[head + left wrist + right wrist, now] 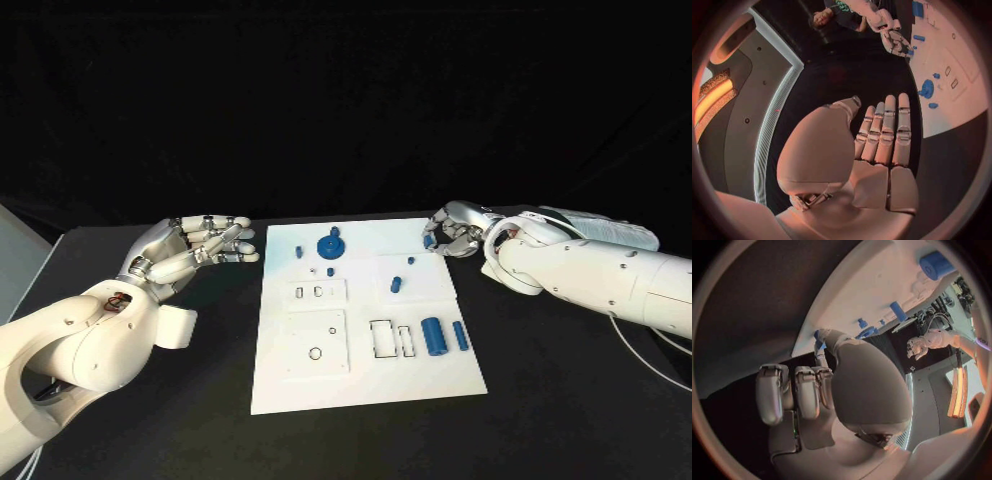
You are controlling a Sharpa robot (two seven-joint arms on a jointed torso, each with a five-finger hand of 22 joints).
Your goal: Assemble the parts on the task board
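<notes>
The white task board (296, 385) lies in the middle of the black table. On it are a blue gear (332, 245), a short blue peg (397, 285), two blue cylinders (434, 335) side by side near its right edge, and some smaller blue bits. My left hand (195, 245) hovers just left of the board's far corner, fingers stretched out and holding nothing; its fingertips point toward the board (954, 100). My right hand (454, 232) sits at the board's far right corner, fingers curled, pinching a small blue part (818, 339) at its fingertips (428, 240).
Rectangular slots (387, 338) and a square plate with holes (317, 345) are set in the board. A thin cable (649, 350) trails off my right arm. A pale panel (15, 260) stands at the table's left edge.
</notes>
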